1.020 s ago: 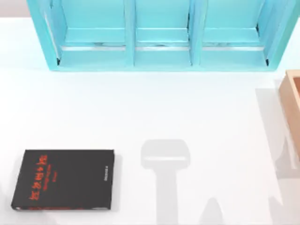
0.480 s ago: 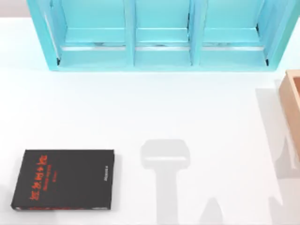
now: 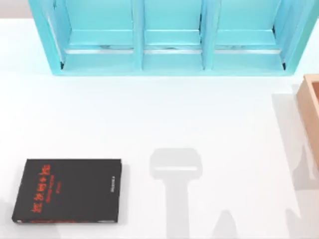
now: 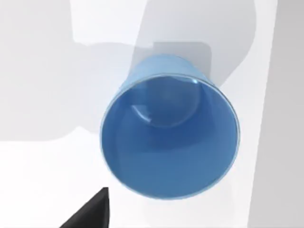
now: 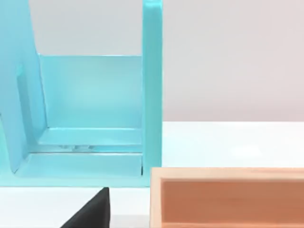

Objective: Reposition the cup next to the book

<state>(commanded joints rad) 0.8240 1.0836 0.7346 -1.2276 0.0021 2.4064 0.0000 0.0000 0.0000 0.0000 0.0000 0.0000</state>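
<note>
Table (image 3: 149,119), white, spans the top view, with a turquoise three-bay shelf unit (image 3: 172,37) along its far edge and a wooden box (image 3: 311,107) at its right edge. Nearer, at the left, the black book (image 3: 67,190) with red lettering lies flat. The left wrist view looks down into an upright blue cup (image 4: 168,130) on the white surface, beside one dark fingertip (image 4: 90,213); whether either pincer is spread or pressed together, I cannot tell.

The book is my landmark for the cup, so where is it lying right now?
In the top view the book lies flat on the white table near its front left corner, well in front of the turquoise shelf.
</note>
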